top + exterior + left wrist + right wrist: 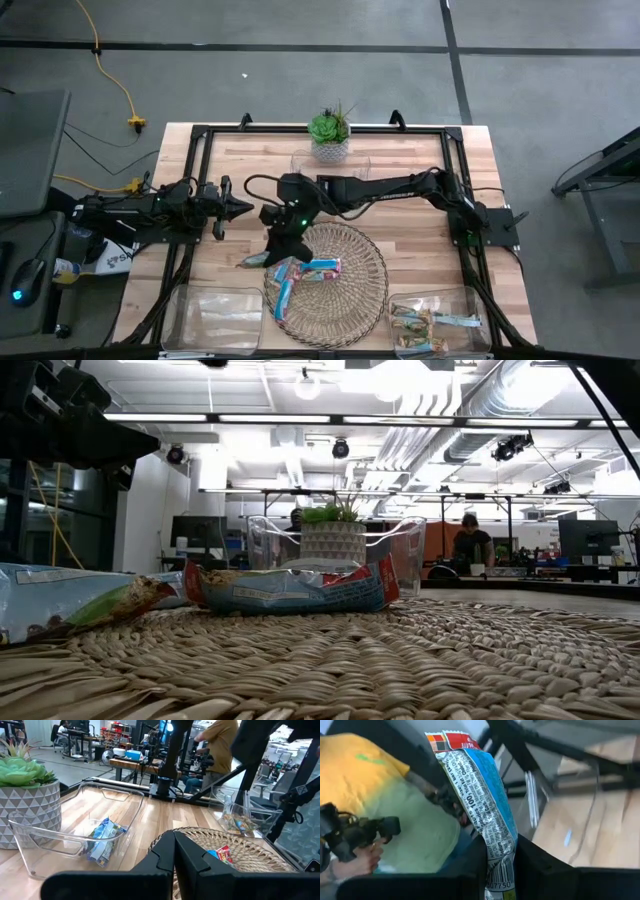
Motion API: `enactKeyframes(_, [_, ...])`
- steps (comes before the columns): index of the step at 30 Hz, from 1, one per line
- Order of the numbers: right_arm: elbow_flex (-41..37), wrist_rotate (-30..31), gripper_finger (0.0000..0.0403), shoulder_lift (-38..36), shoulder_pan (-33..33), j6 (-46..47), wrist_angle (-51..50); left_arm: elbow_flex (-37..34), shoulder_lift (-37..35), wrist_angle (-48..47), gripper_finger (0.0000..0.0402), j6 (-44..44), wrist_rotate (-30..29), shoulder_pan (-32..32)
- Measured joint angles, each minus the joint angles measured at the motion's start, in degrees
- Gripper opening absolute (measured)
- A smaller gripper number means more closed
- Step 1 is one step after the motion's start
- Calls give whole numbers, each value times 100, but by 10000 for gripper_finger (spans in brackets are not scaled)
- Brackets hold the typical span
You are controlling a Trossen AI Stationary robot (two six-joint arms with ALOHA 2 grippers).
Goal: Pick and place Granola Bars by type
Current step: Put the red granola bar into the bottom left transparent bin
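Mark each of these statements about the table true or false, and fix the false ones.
1. The right pincer grips a blue-wrapped granola bar. True.
2. The wicker tray holds no bars. False: several blue bars lie on its left part.
3. The left pincer is inside a bin. False: it waits over bare tabletop at the table's left side.
4. The potted succulent stands at the table's far edge. True.
5. The clear bin at the near right corner has bars in it. True.
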Motion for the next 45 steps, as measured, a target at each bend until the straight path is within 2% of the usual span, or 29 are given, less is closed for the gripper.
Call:
enactKeyframes(7, [0,713,62,-2,152,22,795,1,1,0,1,1,0,0])
enactKeyframes(16, [0,1990,62,-2,483,-315,1806,1,2,0,1,2,0,0])
enactKeyframes(29, [0,3283,62,-2,1157,-881,2143,0,2,0,1,0,0,0])
enactKeyframes(33, [0,3511,62,69,1409,-889,2504,0,2,0,1,1,0,-1])
enactKeyframes(41, [-2,4050,62,695,1787,-628,3002,0,2,0,1,2,0,0])
enactKeyframes(45, [-2,4086,62,999,1843,-409,3117,0,2,0,1,2,0,-1])
